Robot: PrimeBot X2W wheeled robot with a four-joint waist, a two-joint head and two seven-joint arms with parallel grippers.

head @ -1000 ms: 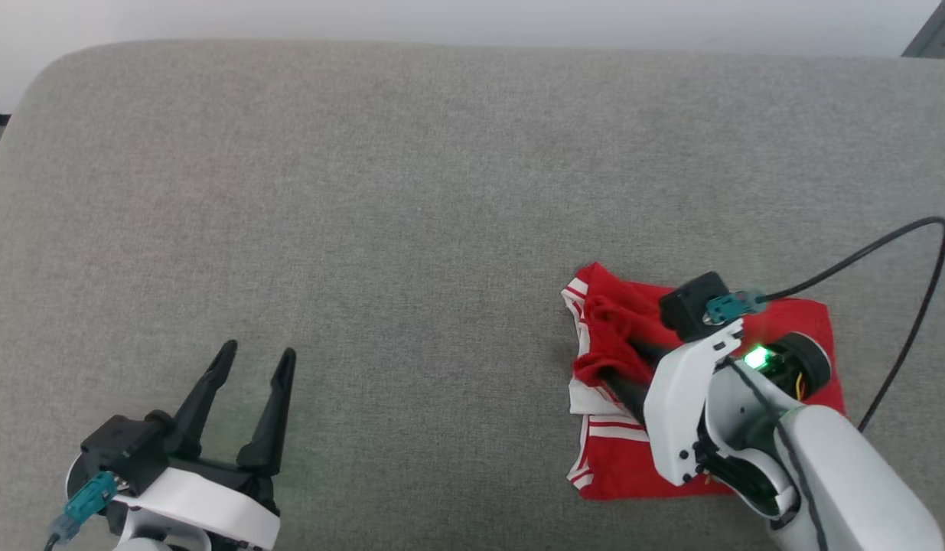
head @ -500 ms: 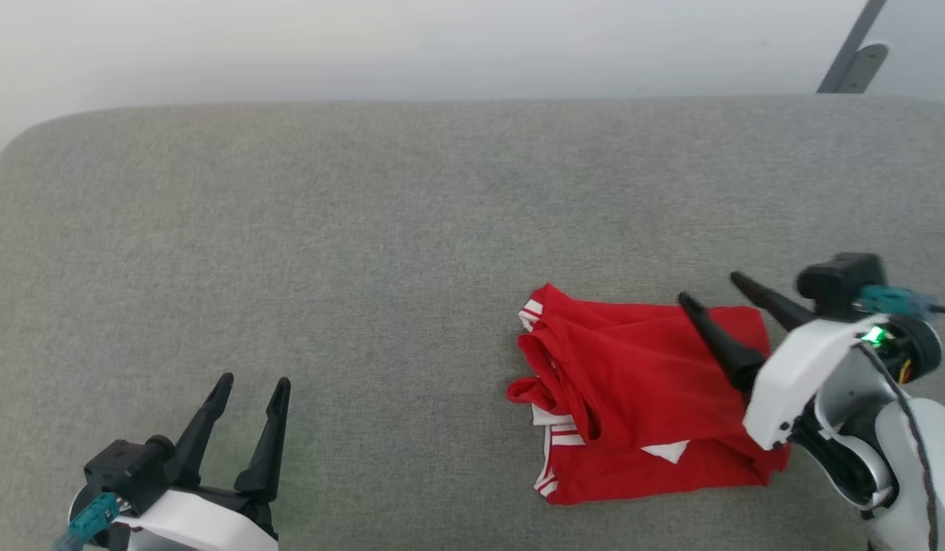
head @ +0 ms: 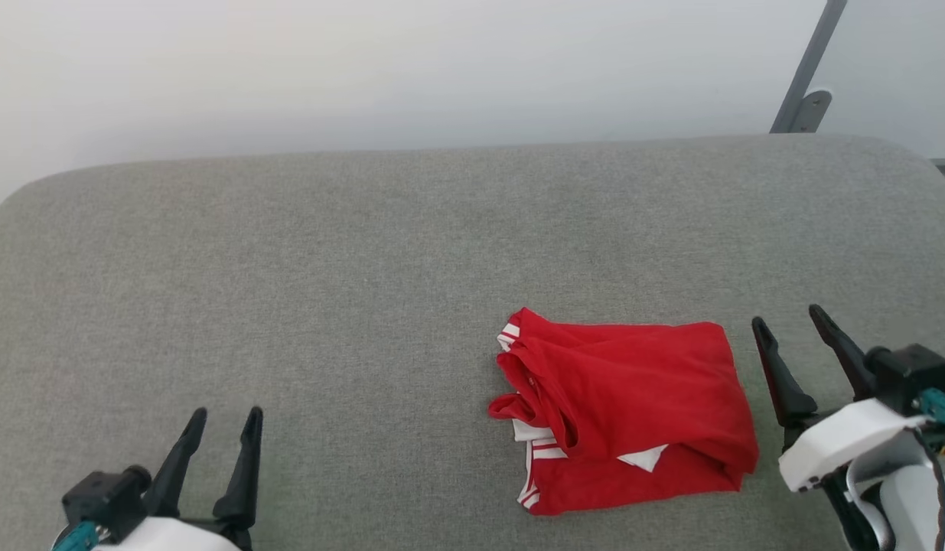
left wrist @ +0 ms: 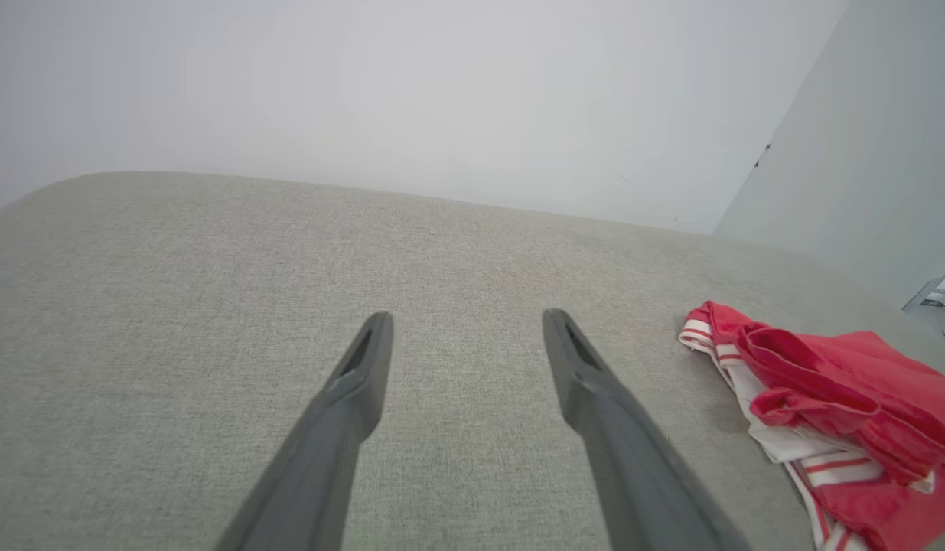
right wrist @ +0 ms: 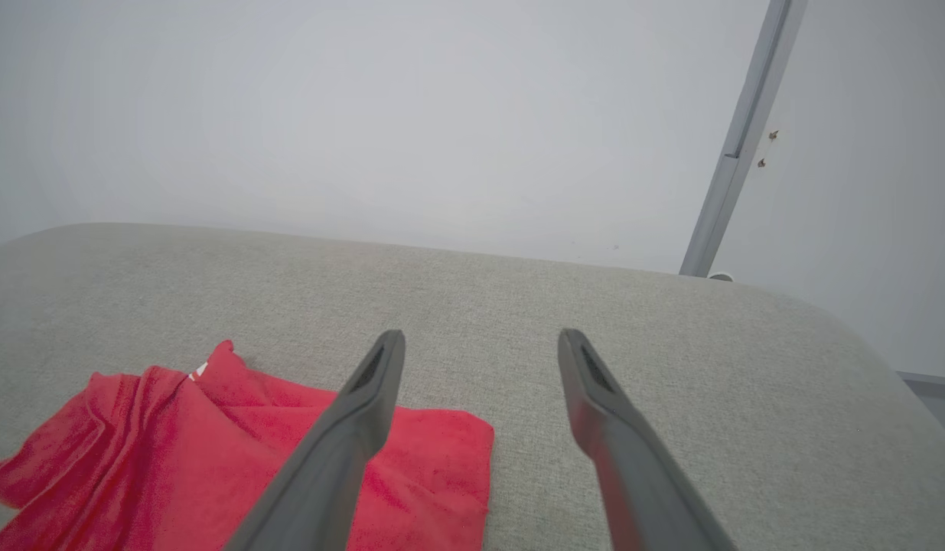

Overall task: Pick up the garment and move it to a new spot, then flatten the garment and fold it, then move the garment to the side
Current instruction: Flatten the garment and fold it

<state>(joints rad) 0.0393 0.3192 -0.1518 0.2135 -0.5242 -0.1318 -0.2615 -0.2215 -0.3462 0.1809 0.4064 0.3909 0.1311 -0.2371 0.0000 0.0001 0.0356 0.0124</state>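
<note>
Shirt (head: 625,409) is lying on the grey fabric-topped table (head: 365,268), right of centre and toward the near edge in the head view. It's folded into a rough rectangle with the plain red side up. The left edge is bunched, with red-white striped trim showing at the top-left corner and again at the bottom-left. A small white patch pokes out along the lower front fold; looks like a sleeve or an inner layer, hard to tell from here. Right pincer (head: 786,315) sits just beside the shirt's right edge, not touching it, with its fingers spread wide and nothing between them. In the right wrist view the same pincer (right wrist: 481,334) points across the table toward the wall (right wrist: 365,115), the shirt (right wrist: 212,451) is low left, and one finger crosses in front of its corner. Left pincer (head: 227,413) is at the lower left, well apart from the shirt, also wide and empty, over bare fabric. In the left wrist view the shirt (left wrist: 839,398) is off to the right with the bunched striped edge facing the camera. A grey metal post (head: 805,69) stands against the wall behind the table's far right corner.
</note>
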